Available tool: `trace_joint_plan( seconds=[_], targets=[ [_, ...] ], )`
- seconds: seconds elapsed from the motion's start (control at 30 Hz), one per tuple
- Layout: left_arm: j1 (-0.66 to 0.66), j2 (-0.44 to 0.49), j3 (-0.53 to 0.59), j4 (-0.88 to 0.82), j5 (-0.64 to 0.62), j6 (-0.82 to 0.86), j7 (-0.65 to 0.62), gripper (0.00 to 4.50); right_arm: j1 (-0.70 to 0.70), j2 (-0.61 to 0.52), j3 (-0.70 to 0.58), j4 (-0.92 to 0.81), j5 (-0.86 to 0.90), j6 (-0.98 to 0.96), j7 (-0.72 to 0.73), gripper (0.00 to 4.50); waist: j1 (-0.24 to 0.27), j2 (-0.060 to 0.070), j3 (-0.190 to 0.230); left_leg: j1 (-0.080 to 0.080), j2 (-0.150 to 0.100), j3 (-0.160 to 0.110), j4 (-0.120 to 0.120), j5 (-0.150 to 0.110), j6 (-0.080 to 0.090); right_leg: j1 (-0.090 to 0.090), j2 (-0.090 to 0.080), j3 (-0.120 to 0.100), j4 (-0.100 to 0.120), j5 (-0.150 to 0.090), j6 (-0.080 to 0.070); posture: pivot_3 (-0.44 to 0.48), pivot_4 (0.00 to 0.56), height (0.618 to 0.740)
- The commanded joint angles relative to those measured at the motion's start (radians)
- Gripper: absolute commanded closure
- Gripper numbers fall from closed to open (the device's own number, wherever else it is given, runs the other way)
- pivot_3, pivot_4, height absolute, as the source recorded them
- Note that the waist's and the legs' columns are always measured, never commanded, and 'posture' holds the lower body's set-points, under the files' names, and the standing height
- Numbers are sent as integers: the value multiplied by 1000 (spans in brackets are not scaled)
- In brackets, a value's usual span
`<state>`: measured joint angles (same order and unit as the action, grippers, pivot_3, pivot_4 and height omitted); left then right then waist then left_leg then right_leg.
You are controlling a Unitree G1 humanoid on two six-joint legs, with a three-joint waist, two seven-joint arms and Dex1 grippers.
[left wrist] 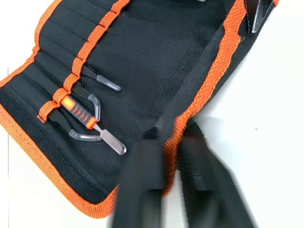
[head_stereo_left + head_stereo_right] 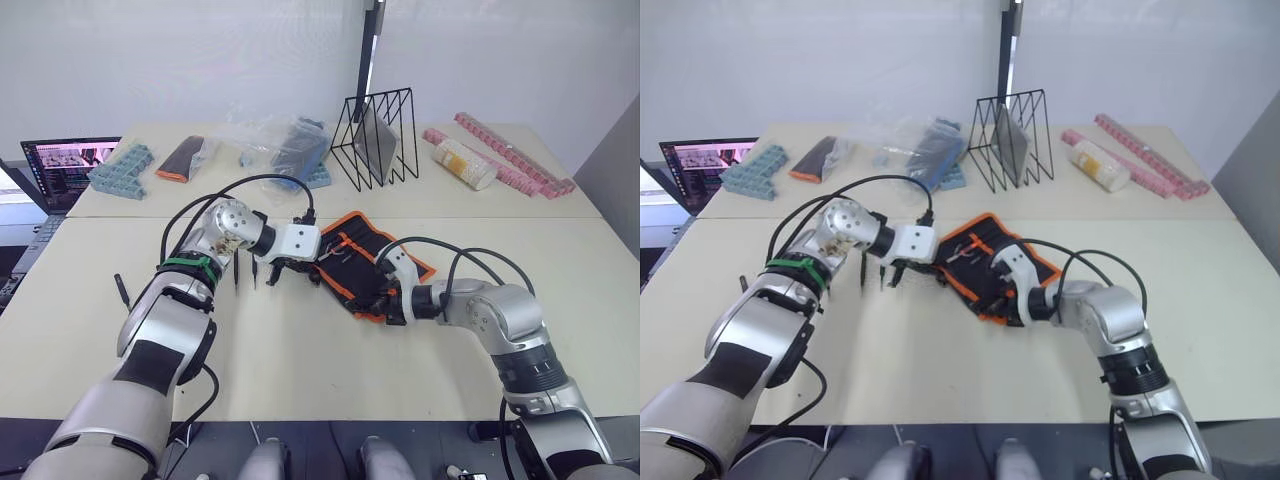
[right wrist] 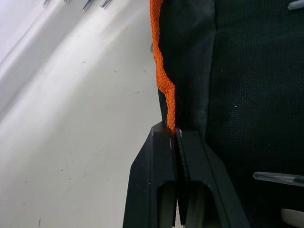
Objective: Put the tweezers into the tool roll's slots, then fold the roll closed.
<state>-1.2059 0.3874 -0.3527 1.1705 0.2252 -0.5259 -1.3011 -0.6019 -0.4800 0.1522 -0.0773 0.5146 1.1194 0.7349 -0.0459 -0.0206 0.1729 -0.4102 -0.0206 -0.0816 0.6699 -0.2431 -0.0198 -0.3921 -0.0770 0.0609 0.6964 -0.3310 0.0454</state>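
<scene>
Operator, your black fabric tool roll with bright orange edging [image 2: 372, 262] lies opened flat on the pale tabletop [image 2: 330, 370], set at a slant near the table's middle. Its inner face is up, and the row of narrow black fabric slots under an orange trim band [image 1: 71, 71] holds several tools: an orange-handled tool [image 1: 78, 112] and slim black pointed tweezers with clear tip caps [image 1: 102, 80] stand tucked into neighbouring pockets, tips pointing across the roll's face.

Your right gripper [image 3: 175, 135] sits at the roll's near edge. Its jaws are pressed together on the orange hem, pinching the fabric between them; the hem rises in a wavy line from the fingertips.

Your left gripper [image 1: 173, 147] is at the roll's left edge. Its two black fingers straddle the orange border with the edging between them, pinching it; the view there is blurred, so firmness of contact cannot be judged.

Two more slim dark tweezers [image 2: 245, 273] lie loose on the table just left of the left gripper, apart from the roll. Another thin dark tool [image 2: 121, 290] lies well apart near the table's left edge.

Along the far side you have a black wire rack [image 2: 375, 135], a clear plastic bag of items [image 2: 275, 140], grey-blue trays [image 2: 122, 170], a laptop [image 2: 65, 165] and pink strips [image 2: 510, 155].
</scene>
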Motion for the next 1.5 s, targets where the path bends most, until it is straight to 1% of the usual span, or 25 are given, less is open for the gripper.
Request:
trace_joint_plan(
  seconds=[0.03, 0.23, 0.37, 0.43, 0.53, 0.63, 0.73, 0.8, 0.93, 1.0, 1.03, 1.13, 1.2, 1.23, 1.3, 1.37, 1.43, 1.5],
  targets=[
    [-18, 32, 37, -26, -31, -18, -41, 4488, 4, -14, -19, -42, 11, -4, 2, 4500, -1, 0, 0, 0, 0, 0, 0, 0, 0, 0, 0, 0, 0, 0, 0, 0, 150, 739],
    [39, 55, 48, -113, -64, -12, -135, 4488, 17, -36, -2, -66, -1, -9, 8, 4500, -1, 0, 0, 0, 0, 0, 0, 0, 0, 0, 0, 0, 0, 0, 0, 0, 150, 739],
    [137, 65, 32, -208, -67, -36, -136, 4488, 49, -60, 63, -100, -66, -81, -4, 4500, -2, 0, 0, 0, 0, -1, 0, 0, 0, 0, 0, 0, 1, 0, 0, 0, 150, 739],
    [184, 71, 22, -252, -58, -64, -118, 4488, 67, -76, 93, -123, -101, -118, -10, 4500, -2, 0, 0, 0, 0, -2, 1, 0, 0, 0, 0, 0, 1, 0, 0, 0, 150, 739],
    [263, 89, -15, -312, 1, -140, -51, 4488, 105, -93, 118, -184, -130, -162, -13, 4500, 0, 0, 0, 0, 0, -4, 2, 0, 0, 0, 0, 0, 2, 0, 0, 0, 150, 739],
    [312, 103, -40, -353, 38, -188, 10, 4488, 156, -163, 196, -251, -192, -232, 19, 4500, 4, 0, 0, 1, 0, -5, 4, 0, 1, 2, 0, 0, 2, 0, 0, 0, 150, 739],
    [360, 123, -77, -387, 84, -213, 51, 4488, 200, -193, 252, -259, -257, -296, 10, 4500, 6, -1, -1, 3, 0, -6, 6, -1, 2, 5, 0, 0, 2, 0, 1, 0, 150, 739],
    [375, 135, -95, -400, 103, -224, 68, 4488, 208, -199, 262, -248, -284, -319, 8, 4500, 5, -2, -4, 4, 0, -6, 6, -1, 2, 6, 0, 0, 2, 0, 1, 0, 150, 739],
    [378, 146, -109, -409, 109, -225, 93, 4500, 215, -207, 201, -272, -209, -286, 79, 3209, 5, -3, -6, 7, 0, -5, 6, -1, 2, 8, 0, 0, 2, 0, 1, 0, 150, 739],
    [368, 149, -115, -400, 110, -228, 101, 4500, 207, -211, 117, -307, -92, -207, 134, 2532, 4, -3, -6, 7, 1, -5, 6, -1, 2, 9, 0, 0, 2, 0, 1, 0, 150, 739],
    [364, 151, -118, -397, 109, -229, 102, 4500, 194, -201, 54, -322, -13, -149, 152, 2186, 4, -3, -6, 7, 1, -5, 6, -1, 2, 9, 0, 0, 2, 0, 1, 0, 150, 739],
    [355, 157, -119, -391, 104, -231, 102, 4500, 143, -148, -94, -316, 154, -21, 143, 1182, 2, -3, -6, 6, 1, -6, 6, -1, 2, 8, 0, 0, 3, 0, 1, 0, 150, 739],
    [352, 162, -120, -390, 103, -232, 108, 4500, 110, -103, -147, -284, 195, 15, 103, 1182, 1, -3, -6, 7, 1, -7, 6, -1, 2, 8, 1, 0, 3, 0, 1, 0, 150, 739],
    [353, 164, -121, -390, 101, -233, 109, 4500, 101, -81, -147, -262, 180, 7, 75, 1330, 1, -3, -6, 8, 1, -7, 6, -1, 2, 8, 1, 0, 4, 0, 1, 0, 150, 739],
    [357, 168, -122, -395, 94, -232, 110, 4500, 97, -51, -104, -217, 114, -30, 22, 1954, 2, -3, -6, 8, 1, -8, 6, -1, 2, 9, 1, 0, 4, 0, 1, 0, 150, 739],
    [359, 169, -121, -399, 89, -229, 110, 4500, 100, -30, -73, -189, 76, -62, -8, 2627, 2, -3, -6, 8, 1, -8, 6, -1, 2, 8, 1, 0, 4, 0, 1, 0, 150, 739],
    [359, 170, -117, -402, 83, -223, 112, 4500, 107, 2, -48, -168, 50, -84, -39, 3393, 0, -3, -6, 7, 0, -7, 6, -1, 2, 7, 1, 0, 4, 0, 1, 0, 150, 739],
    [357, 170, -113, -404, 80, -216, 117, 4500, 128, 13, -5, -153, 4, -127, -57, 4037, 0, -3, -6, 7, 0, -7, 6, -1, 2, 6, 1, 1, 5, 0, 1, 0, 150, 739]
  ],
)
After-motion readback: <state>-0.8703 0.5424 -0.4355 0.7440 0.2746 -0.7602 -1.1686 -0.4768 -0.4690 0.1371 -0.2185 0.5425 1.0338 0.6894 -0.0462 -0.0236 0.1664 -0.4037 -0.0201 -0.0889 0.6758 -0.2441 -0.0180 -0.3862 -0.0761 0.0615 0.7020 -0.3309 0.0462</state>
